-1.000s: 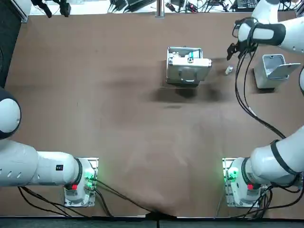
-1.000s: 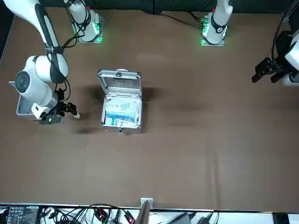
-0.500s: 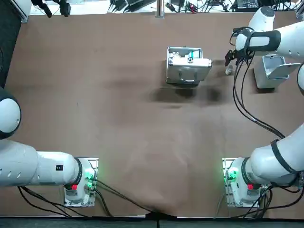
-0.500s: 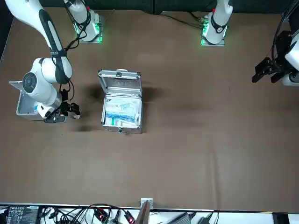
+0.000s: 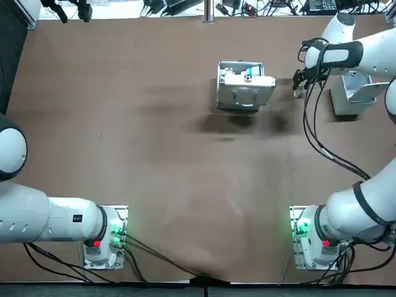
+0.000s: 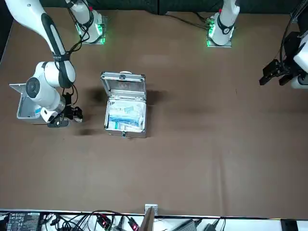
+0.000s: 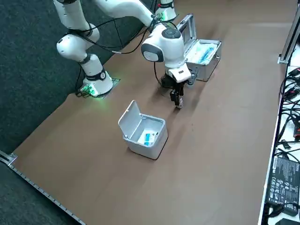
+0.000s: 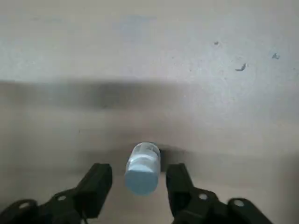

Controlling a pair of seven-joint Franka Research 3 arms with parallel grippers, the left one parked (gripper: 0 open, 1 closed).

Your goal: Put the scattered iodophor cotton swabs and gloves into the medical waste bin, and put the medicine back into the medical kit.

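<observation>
A: Where is the right gripper hanging?
B: The right gripper [image 8: 138, 173] is hovering low over the brown bench [image 5: 154, 161], its fingers [image 8: 98, 179] spread apart and clasping nothing. A small white bottle [image 8: 143, 162] is sitting between them, with a gap showing on each side.
A: What is standing around it?
B: The bottle is sitting between two containers. Toward the bench's middle a metal case [image 6: 126, 133] is standing open, its lid [image 6: 123, 89] propped upright, and blue-and-white packets [image 6: 125, 115] are filling its tray. On the other side, nearer the robot's right edge of the bench, a white bin [image 7: 140, 145] is standing with its flap [image 7: 129, 119] tipped back; a blue-and-white item [image 7: 148, 137] is lying in it, too small to name.
</observation>
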